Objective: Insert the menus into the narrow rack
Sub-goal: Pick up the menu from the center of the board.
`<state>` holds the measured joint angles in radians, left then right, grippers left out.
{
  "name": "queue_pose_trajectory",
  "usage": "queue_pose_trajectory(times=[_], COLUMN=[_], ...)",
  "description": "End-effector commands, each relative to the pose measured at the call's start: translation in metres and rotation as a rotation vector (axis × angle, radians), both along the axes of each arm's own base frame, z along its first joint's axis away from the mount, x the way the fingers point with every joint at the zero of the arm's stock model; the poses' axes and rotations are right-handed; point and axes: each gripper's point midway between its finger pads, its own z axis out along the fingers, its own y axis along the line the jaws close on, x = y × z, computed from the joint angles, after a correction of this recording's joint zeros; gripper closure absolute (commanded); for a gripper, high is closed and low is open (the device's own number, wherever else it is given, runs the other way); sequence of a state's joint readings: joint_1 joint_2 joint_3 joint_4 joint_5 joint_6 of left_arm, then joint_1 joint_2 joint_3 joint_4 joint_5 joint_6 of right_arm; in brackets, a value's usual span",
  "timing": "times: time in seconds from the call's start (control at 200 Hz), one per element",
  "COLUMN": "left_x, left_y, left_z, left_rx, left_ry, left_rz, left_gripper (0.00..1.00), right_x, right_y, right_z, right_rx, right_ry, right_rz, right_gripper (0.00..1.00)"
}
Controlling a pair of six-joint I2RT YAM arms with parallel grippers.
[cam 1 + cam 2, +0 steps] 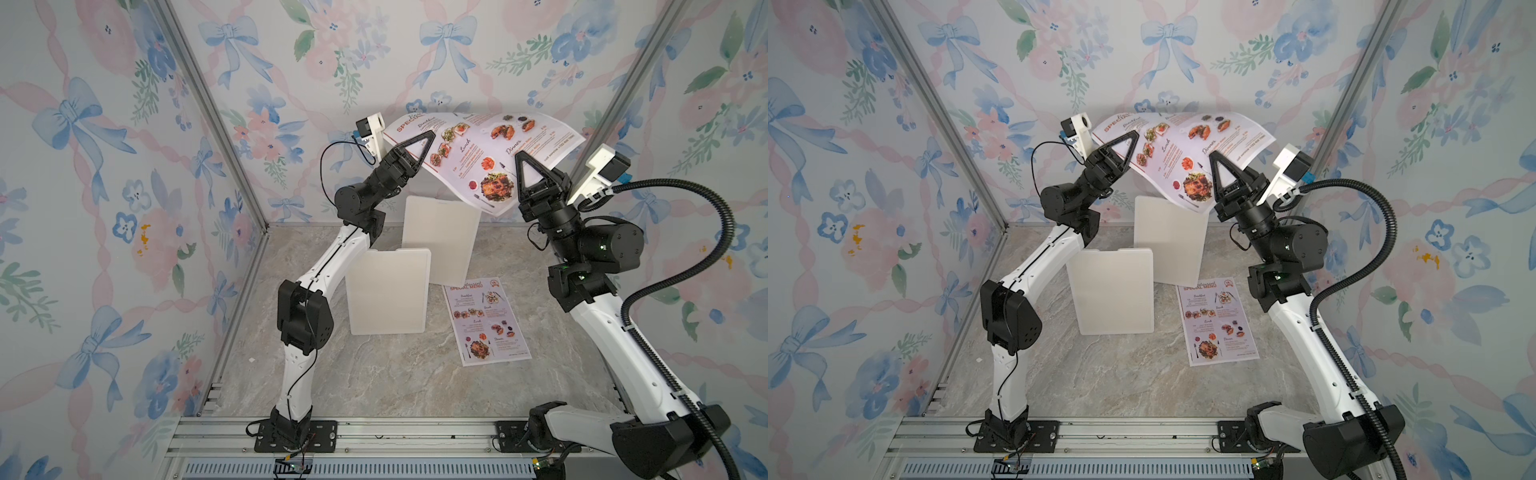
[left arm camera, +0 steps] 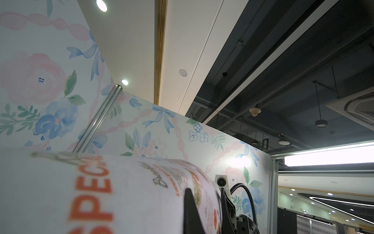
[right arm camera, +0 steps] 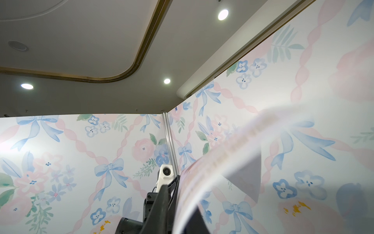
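One menu [image 1: 484, 153] [image 1: 1187, 149] hangs curved in the air at the back, above the narrow rack, which shows as two white upright panels [image 1: 440, 241] [image 1: 1169, 241]. My left gripper [image 1: 430, 135] [image 1: 1136, 134] is shut on the menu's headed end; in the left wrist view one black finger [image 2: 189, 202] presses on the sheet [image 2: 121, 192]. My right gripper [image 1: 519, 154] [image 1: 1212, 153] is at the menu's lower edge, jaws slightly apart, with the blurred sheet [image 3: 222, 162] running between its fingers [image 3: 162, 214]. A second menu [image 1: 486, 322] [image 1: 1217, 322] lies flat on the table.
The nearer white panel [image 1: 388, 291] [image 1: 1111, 291] stands left of the flat menu. Floral walls with metal corner posts [image 1: 216, 124] close in the back and sides. A metal rail [image 1: 332, 436] runs along the table's front edge.
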<state>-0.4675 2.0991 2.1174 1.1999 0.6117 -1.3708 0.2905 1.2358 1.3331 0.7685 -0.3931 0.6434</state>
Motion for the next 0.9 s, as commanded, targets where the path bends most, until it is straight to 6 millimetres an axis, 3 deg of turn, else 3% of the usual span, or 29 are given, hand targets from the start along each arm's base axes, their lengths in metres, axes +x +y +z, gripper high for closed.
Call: queue_pose_trajectory(times=[0.0, 0.165, 0.19, 0.215, 0.315, 0.4, 0.605, 0.895], left_x=[-0.028, -0.043, -0.044, -0.047, -0.063, -0.079, -0.096, -0.073], left_y=[0.011, 0.015, 0.014, 0.014, 0.01, 0.006, 0.013, 0.045], left_z=[0.015, 0.007, 0.004, 0.003, -0.007, -0.021, -0.05, -0.065], left_rx=[0.032, 0.178, 0.211, 0.239, 0.34, 0.419, 0.533, 0.604], left_ry=[-0.133, -0.302, -0.325, -0.356, -0.467, -0.566, -0.623, -0.54], left_rz=[0.038, 0.125, 0.135, 0.144, 0.154, 0.122, 0.057, 0.106], left_gripper=[1.0, 1.0, 1.0, 1.0, 1.0, 1.0, 1.0, 1.0], right_x=[-0.006, 0.012, 0.014, 0.015, 0.019, 0.019, 0.015, 0.029], right_y=[-0.005, -0.028, -0.033, -0.037, -0.054, -0.051, -0.017, 0.011], right_z=[-0.007, -0.063, -0.074, -0.086, -0.125, -0.143, -0.143, -0.143], right_rx=[-0.008, -0.204, -0.248, -0.292, -0.46, -0.575, -0.71, -0.802], right_ry=[0.003, 0.211, 0.246, 0.278, 0.381, 0.381, 0.269, 0.242], right_rz=[-0.017, -0.098, -0.12, -0.145, -0.248, -0.228, 0.009, 0.11], right_gripper=[0.43, 0.18, 0.06, 0.01, 0.02, 0.02, 0.01, 0.01])
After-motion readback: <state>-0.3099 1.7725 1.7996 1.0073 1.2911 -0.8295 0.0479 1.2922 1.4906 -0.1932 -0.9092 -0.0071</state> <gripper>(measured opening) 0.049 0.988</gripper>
